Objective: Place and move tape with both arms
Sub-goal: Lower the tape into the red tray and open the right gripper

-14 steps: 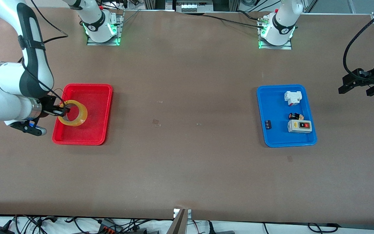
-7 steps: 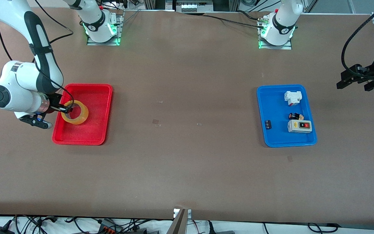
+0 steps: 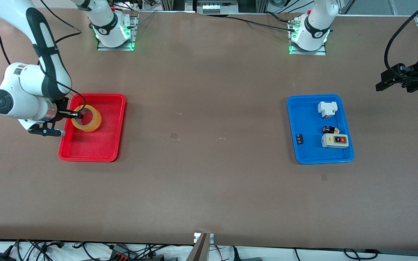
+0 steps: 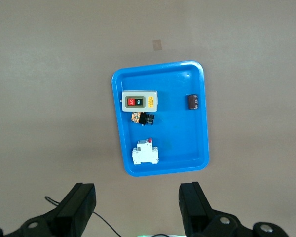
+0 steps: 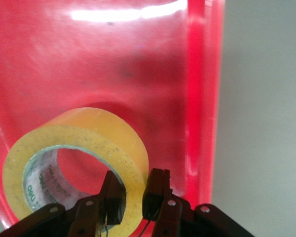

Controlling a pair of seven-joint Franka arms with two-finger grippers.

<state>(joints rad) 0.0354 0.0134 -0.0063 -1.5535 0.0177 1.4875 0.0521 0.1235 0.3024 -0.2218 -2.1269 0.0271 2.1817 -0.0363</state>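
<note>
The right hand [image 3: 77, 115] pinches the wall of the glossy, ring-shaped yellow tape [image 3: 86, 118], holding it tilted over the smooth red plastic tray [image 3: 102, 148]. The blue tray [image 3: 305, 152] holds a grey switch box [image 3: 335, 141], a white breaker [image 3: 327, 109] and two small dark parts. The left hand [image 3: 394, 80] waits open over the brown worktop [image 3: 209, 188] at its own end.

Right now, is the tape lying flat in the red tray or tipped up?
Tipped up. The tape hangs tilted over the red tray, its wall pinched by the shut right hand, one finger inside the core.
</note>
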